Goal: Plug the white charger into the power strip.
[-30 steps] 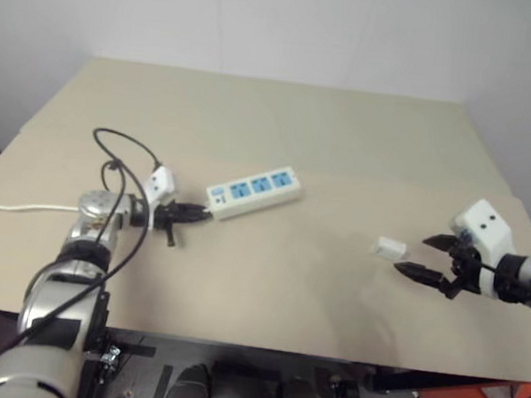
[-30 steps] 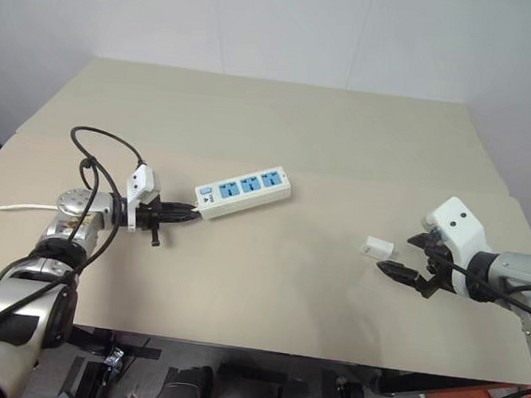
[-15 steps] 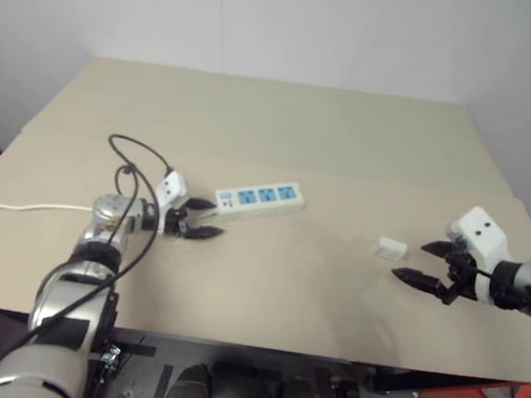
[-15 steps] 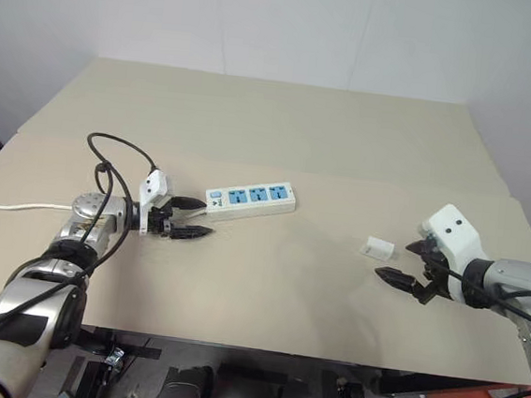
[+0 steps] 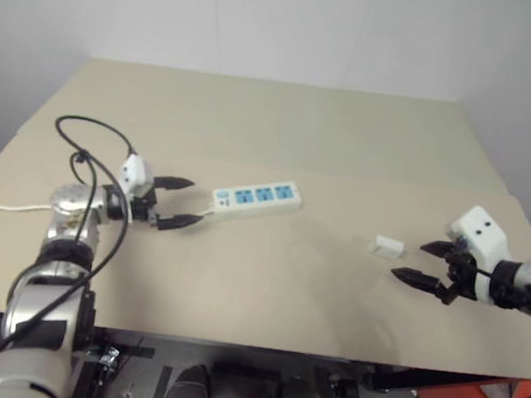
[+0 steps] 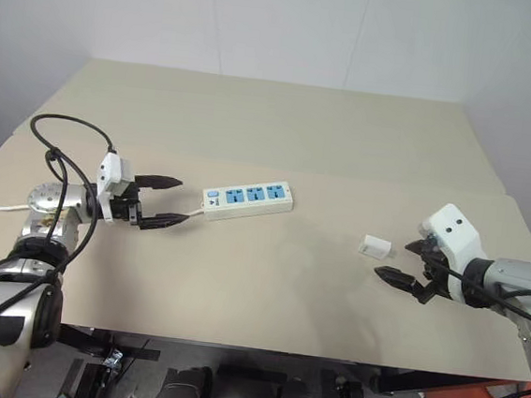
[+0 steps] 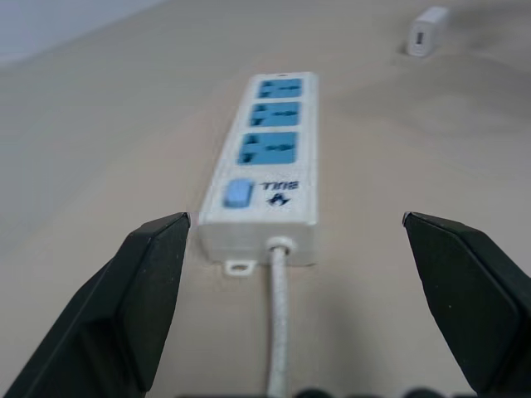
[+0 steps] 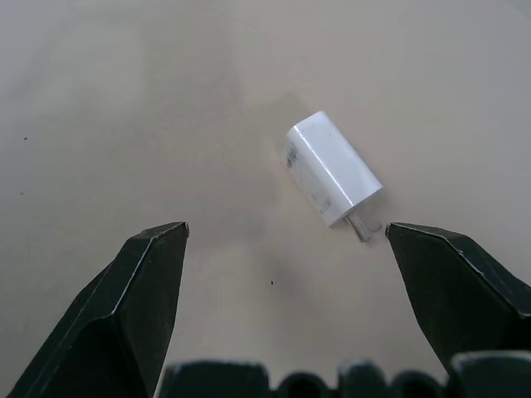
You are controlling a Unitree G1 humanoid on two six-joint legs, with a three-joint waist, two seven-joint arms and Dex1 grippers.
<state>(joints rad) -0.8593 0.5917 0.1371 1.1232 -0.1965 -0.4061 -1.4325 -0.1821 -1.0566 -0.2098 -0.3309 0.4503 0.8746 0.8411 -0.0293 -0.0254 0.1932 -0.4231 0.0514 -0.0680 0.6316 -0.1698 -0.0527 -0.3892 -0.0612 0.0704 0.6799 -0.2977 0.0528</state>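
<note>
The power strip (image 5: 256, 199) is a long white bar with three blue sockets, lying flat at the table's middle left, its switch end and white cord (image 7: 278, 332) towards my left gripper (image 5: 193, 201). That gripper hovers a short way off the switch end, open, its fingers either side of the cord and holding nothing. The white charger (image 5: 388, 247) lies on its side at the right, prongs (image 8: 362, 226) showing. My right gripper (image 5: 408, 258) stands open just to the right of it, with the charger ahead of its fingers, untouched.
The beige table (image 5: 301, 127) has a seam across its middle and bare room between strip and charger. The strip's white cord (image 5: 2, 204) trails off the left edge. A black cable (image 5: 84, 130) loops above my left wrist. The front edge runs well clear of both grippers.
My left gripper, shut at the strip's switch end a second ago, has opened and drawn back to the left. The strip has swung from tilted to nearly level. The right gripper has not moved.
</note>
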